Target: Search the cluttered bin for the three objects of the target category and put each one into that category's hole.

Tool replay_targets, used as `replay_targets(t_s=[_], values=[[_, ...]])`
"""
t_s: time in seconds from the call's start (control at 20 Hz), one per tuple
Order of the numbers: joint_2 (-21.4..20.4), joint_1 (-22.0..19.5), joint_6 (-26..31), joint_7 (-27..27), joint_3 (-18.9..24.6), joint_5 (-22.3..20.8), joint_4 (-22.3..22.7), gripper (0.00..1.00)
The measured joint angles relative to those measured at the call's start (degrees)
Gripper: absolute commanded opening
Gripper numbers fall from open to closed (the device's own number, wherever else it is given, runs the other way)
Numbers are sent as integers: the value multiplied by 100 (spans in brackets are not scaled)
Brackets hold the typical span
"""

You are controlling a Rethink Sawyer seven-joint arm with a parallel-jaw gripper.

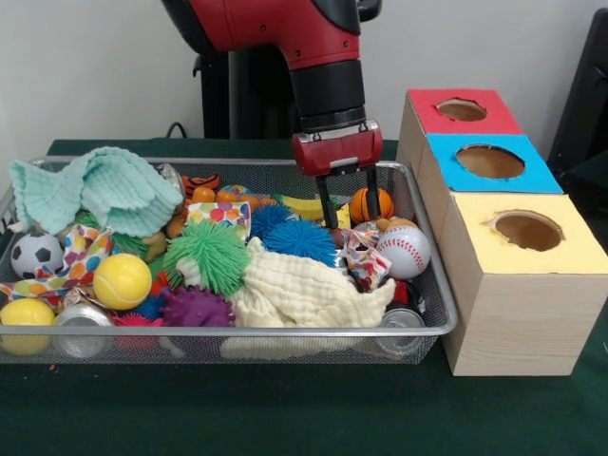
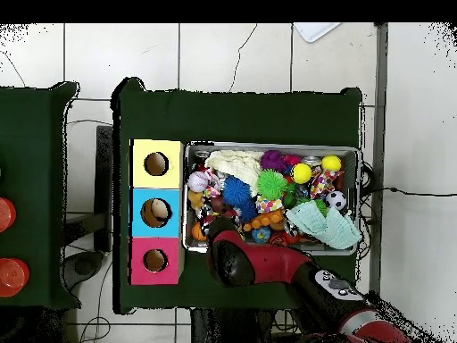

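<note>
Underneath — green tbl, tiled floor

The front view looks down at a slant across the table toward the robot, close in, with the hand descending from the top. The overhead view looks straight down from high up, turned half round, robot base at bottom. Both share the bin beneath the hand and the boxes beside it.

Cluttered bin on green table, blue-surround hole beside it, red arm over bin's edge.
</note>
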Motion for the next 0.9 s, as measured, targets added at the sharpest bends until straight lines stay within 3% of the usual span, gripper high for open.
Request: replay_targets(t_s=[0.55, 0.9], values=[[120, 57, -1, 0, 107, 1, -9, 100], [146, 1071, -1, 0, -722, 0, -321, 100]])
